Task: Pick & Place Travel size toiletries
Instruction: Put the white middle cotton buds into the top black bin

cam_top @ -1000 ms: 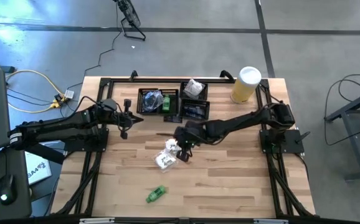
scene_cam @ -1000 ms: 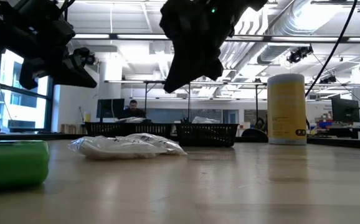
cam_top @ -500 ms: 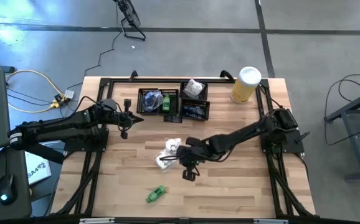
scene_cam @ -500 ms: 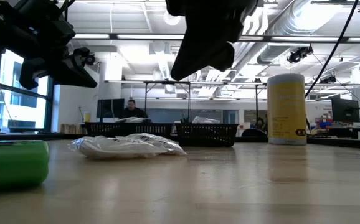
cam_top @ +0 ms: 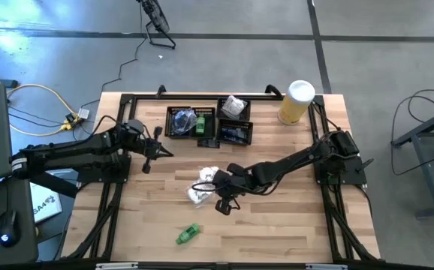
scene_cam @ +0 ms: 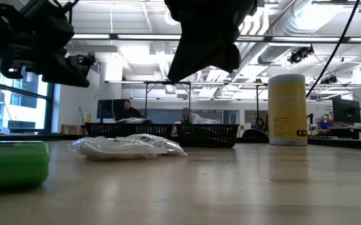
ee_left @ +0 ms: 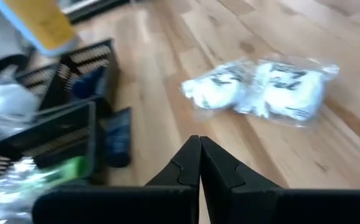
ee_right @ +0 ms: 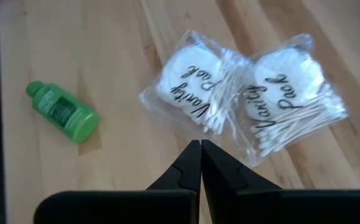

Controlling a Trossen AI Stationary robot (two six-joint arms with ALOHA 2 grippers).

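Clear plastic "Vanity Pack" sachets [cam_top: 201, 185] lie side by side mid-frame in the high view, with the right gripper [cam_top: 224, 204], whose fingers are together and empty, to their lower right. The left gripper [cam_top: 154, 154], also closed, sits farther off at upper left, so the right arm is nearer

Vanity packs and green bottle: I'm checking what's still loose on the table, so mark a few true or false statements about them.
1. Two vanity packs lie side by side on the table. True.
2. The right claw grips a vanity pack. False: it is shut on nothing, above them.
3. The green bottle sits in a mesh tray. False: it lies on bare wood.
4. The left claw is shut. True.
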